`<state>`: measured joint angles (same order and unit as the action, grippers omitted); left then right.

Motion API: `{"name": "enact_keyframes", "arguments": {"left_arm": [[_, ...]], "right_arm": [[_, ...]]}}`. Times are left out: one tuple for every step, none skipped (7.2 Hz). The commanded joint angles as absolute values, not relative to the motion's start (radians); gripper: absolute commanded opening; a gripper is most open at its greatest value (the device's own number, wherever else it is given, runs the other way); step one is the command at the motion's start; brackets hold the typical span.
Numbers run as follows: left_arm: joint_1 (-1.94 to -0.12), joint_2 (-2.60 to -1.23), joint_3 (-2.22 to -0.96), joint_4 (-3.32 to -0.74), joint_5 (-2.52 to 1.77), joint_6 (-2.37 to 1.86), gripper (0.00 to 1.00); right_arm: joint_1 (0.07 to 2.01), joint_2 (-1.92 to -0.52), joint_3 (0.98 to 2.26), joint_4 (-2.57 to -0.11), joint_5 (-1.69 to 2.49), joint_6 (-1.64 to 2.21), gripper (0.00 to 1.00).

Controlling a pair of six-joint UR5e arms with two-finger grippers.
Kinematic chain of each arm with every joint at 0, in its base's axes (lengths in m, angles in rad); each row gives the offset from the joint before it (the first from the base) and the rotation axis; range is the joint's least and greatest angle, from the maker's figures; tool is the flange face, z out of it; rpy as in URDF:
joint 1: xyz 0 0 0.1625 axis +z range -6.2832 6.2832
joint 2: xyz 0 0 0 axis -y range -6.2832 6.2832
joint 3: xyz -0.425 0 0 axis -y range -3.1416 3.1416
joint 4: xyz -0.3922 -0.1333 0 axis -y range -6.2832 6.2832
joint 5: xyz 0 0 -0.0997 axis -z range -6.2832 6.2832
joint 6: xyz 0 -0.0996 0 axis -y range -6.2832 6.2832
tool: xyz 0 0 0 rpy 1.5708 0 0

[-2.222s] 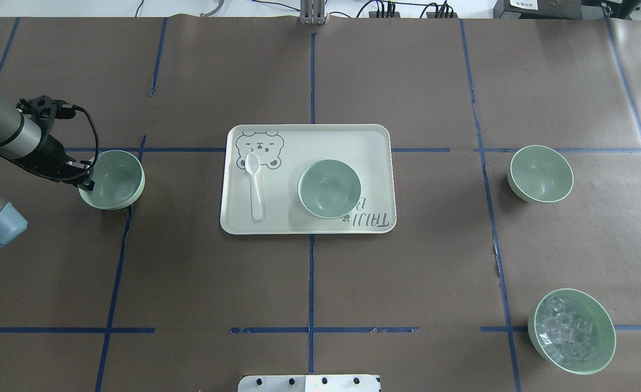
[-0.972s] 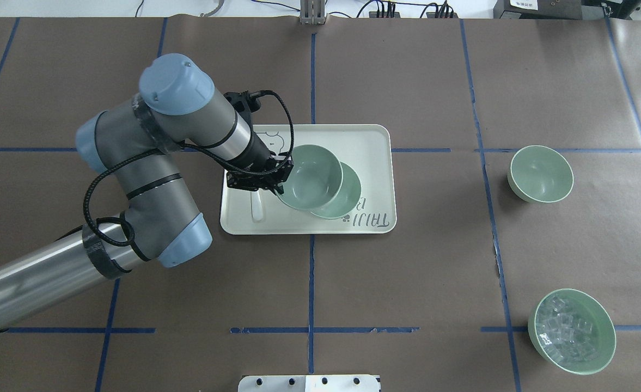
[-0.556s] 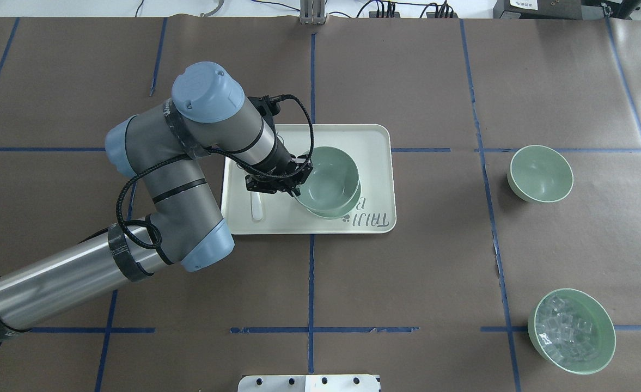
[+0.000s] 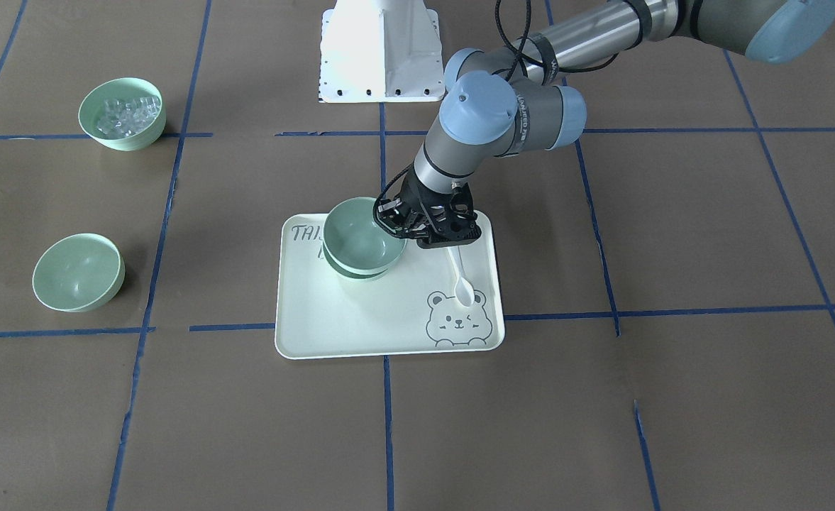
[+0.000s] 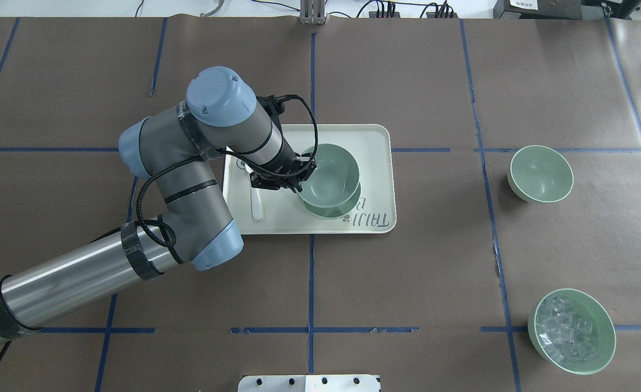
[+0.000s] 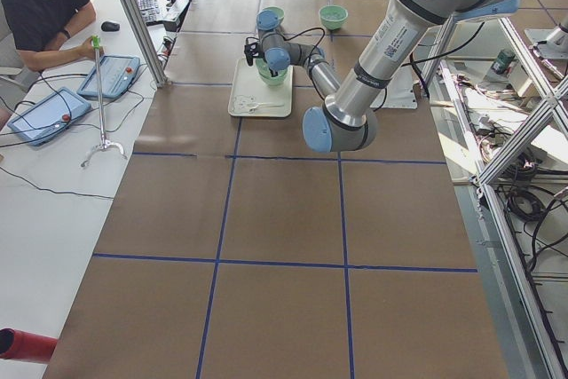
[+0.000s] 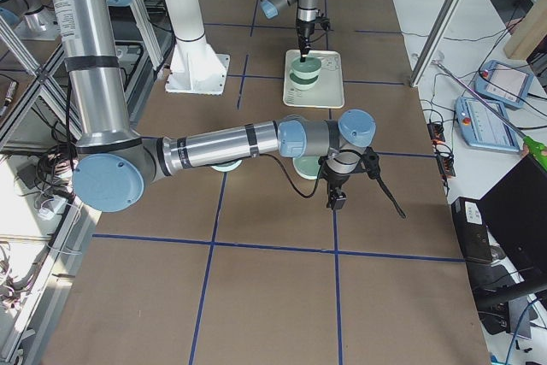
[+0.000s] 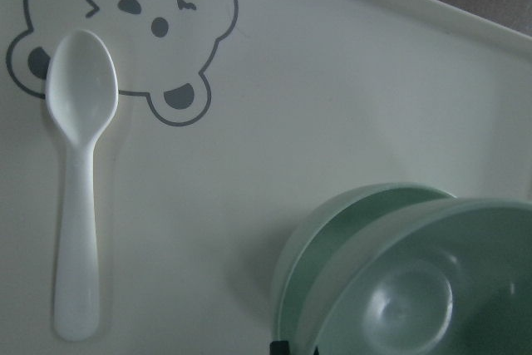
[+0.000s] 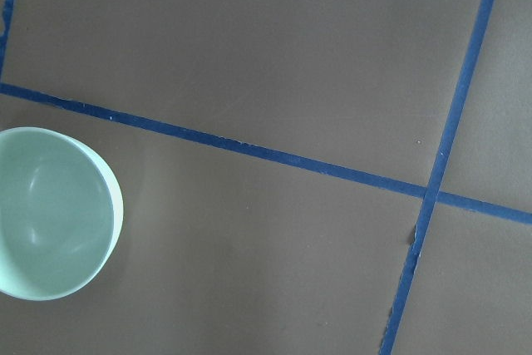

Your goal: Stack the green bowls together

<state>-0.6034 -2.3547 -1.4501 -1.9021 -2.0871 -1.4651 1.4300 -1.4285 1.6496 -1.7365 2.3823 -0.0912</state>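
Now: left hand (image 5: 301, 178) pinches the left rim of the upper green bowl (image 5: 330, 173), which appears nested, slightly off-centre, in the lower green bowl (image 5: 353, 206) on the bear-printed tray (image 5: 377, 142). First stack looks nearly done; release pending. The third green bowl (image 5: 541, 174) stands alone on the bench (image 5: 407, 272), well apart, unstacked. Right hand (image 7: 336, 196): empty; whether open or closed cannot be told.

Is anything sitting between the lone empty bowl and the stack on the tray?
Nothing visible. Only table surface separates the lone bowl from the stack on the tray; the ice bowl sits off that line, and the spoon lies beyond the stack.
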Motion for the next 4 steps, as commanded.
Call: {"name": "enact_keyframes", "arguments": {"left_arm": [[-0.595, -2.359, -1.443, -1.902, -2.085, -1.463, 0.00], [-0.586, -2.359, -1.440, -1.904, -2.085, -1.463, 0.07], [-0.566, -2.358, -1.436, -1.908, -2.057, -1.462, 0.30], [-0.552, -2.362, -1.439, -1.914, -2.010, -1.459, 0.99]], "right_arm": [[1.430, -1.430, 1.648, -1.738, 2.382, -0.091, 1.00], [1.430, -1.431, 1.647, -1.738, 2.382, -0.091, 1.00], [1.430, -1.431, 1.647, -1.736, 2.382, -0.091, 1.00], [1.428, -1.431, 1.647, -1.738, 2.382, -0.091, 1.00]]}}
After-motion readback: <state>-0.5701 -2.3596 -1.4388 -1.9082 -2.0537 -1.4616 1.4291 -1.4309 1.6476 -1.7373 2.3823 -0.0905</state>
